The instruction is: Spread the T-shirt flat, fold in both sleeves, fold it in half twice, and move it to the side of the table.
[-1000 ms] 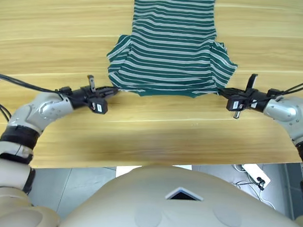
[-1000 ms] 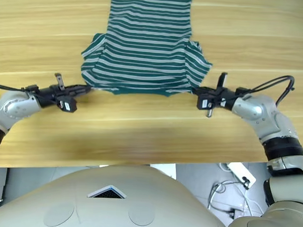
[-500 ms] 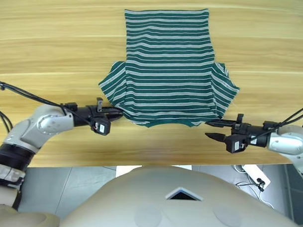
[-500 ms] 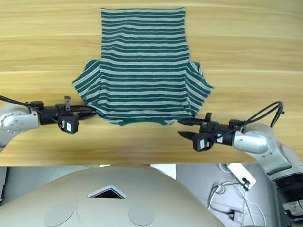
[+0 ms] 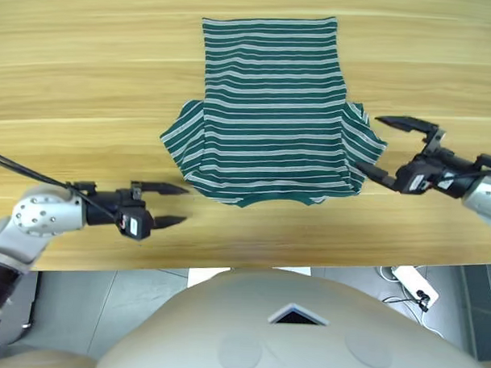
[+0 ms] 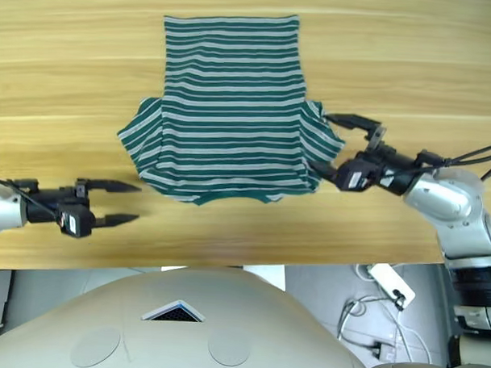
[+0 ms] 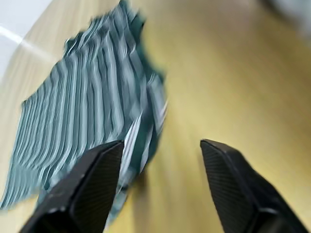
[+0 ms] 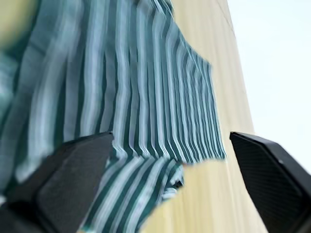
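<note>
Left gripper [image 5: 184,205] spread wide, low over the table [image 5: 88,65] just beside the T-shirt [image 5: 272,112] at its near left corner, apart from the cloth. Right gripper [image 5: 369,144] wide too, raised well above the right sleeve's edge, not touching it. Green with pale stripes, laid flat mid-table, straight edge far, 2 sleeves rumpled at the near end.

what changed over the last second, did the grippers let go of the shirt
Yes. Both grippers first drew the T-shirt toward the robot's edge of the table, then let go. The left gripper backed away from the near corner and is open over bare wood. The right gripper moved to the right sleeve, open. The shirt has lain still for the last half second.
</note>
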{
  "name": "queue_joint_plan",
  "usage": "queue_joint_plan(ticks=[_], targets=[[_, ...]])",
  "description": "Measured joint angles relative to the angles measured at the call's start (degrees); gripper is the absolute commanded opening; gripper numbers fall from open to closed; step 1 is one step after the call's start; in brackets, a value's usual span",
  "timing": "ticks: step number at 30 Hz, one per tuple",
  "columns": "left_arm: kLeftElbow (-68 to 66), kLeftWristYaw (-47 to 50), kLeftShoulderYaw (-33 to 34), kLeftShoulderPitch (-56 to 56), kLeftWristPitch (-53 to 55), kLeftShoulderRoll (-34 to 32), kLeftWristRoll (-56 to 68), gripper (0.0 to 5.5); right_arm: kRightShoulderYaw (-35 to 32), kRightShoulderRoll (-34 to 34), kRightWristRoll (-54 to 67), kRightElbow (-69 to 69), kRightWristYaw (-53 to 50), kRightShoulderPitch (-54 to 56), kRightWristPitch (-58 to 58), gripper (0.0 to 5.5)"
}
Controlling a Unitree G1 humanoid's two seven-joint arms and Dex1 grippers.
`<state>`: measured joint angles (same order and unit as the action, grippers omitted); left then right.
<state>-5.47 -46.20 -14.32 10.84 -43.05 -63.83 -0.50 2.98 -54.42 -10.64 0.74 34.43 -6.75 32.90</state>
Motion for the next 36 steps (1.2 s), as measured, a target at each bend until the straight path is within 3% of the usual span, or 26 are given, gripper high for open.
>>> queue_joint_plan(ticks=[2, 7, 14, 23, 32, 36], targets=[[-4.06, 3.51, 1.26, -3.22, 1.09, 1.88, -6.07, 3.00, 1.65, 1.74, -5.06, 3.22, -2.28, 2.48, -1.04, 5.38], [-8.55, 7.94, 1.82, -6.94, 0.87, 6.07, -12.90, 3.00, 6.55, 4.62, -14.00, 10.94, -6.46, 7.22, -2.05, 5.38], [-14.13, 12.12, 2.15, -12.38, 1.44, 6.73, -20.46, 3.00, 6.91, 3.93, -14.72, 15.24, -8.42, 9.19, -1.53, 5.38], [-16.70, 15.41, 1.28, -15.04, 1.42, 6.80, -25.23, 3.00, 1.67, 2.91, -6.81, 9.74, -8.64, 5.01, 2.05, 5.38], [-15.05, 15.37, -1.46, -17.52, 1.35, 7.29, -26.92, 4.24, -2.96, 5.48, -4.74, 7.33, -12.17, 7.55, 1.20, 5.40], [-15.12, 15.38, -3.02, -19.05, 0.79, 7.96, -27.42, 4.12, -3.02, 5.95, -4.47, 6.98, -12.16, 7.49, 1.20, 5.40]])
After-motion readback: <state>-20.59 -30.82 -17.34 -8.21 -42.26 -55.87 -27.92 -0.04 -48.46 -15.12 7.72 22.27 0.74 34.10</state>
